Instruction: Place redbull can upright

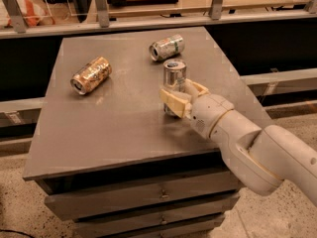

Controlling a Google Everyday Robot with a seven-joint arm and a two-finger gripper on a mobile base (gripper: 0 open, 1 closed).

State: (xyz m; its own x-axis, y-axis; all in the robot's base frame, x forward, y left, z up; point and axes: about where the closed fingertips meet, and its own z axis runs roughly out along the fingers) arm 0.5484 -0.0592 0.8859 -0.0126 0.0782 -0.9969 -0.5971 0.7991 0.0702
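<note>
Grey flat worktop [114, 128]: slim tall silver redbull can [174, 76] stands upright (long axis vertical), pinched inside the claw [181, 93].

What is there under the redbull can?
Under the upright redbull can is the grey table. The pincer, around the can's lower part, leaves its base in view, resting on the table.

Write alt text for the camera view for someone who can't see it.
The gripper holds the redbull can upright on the grey table, clamped around its lower half. A gold can and a short silver can lie on their sides farther back.
</note>
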